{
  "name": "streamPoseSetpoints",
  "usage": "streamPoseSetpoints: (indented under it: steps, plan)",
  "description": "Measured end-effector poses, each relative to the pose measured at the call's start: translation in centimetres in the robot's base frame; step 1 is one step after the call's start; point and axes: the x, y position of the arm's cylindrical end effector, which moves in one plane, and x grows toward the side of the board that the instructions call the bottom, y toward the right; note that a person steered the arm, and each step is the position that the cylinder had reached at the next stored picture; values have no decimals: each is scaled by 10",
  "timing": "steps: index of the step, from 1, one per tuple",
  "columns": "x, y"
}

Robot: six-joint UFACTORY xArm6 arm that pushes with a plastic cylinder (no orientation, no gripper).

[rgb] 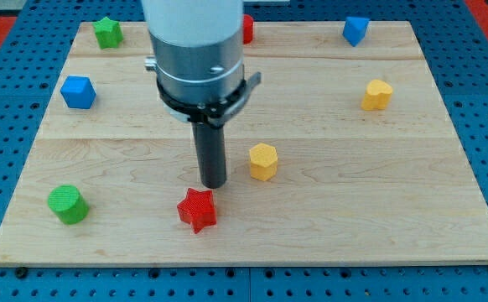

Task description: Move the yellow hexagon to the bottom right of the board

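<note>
Spanning the scene, the wooden worktop (328,235) carries small blocks. There is no hand, only a dark rod whose end, my tip (215,184), rests just left of the yellow hexagon (263,161) near the middle, apart from it. A red star (197,210) lies just nearer than my tip. A green cylinder (67,205) sits near left, a blue cube (78,92) far left.

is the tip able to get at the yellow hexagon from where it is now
Probably yes: my tip sits just to the view's left of the yellow hexagon, with bare board between them. The red star lies below, out of the way.
</note>
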Motion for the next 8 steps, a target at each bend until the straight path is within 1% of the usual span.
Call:
streamPoseSetpoints:
  steps: [1,2,3,4,5,6,7,8]
  plan:
    - [-32,11]
    - [-38,54]
    - [-14,114]
    - [-5,113]
    - [-7,74]
    - [9,60]
    - [18,92]
    - [19,152]
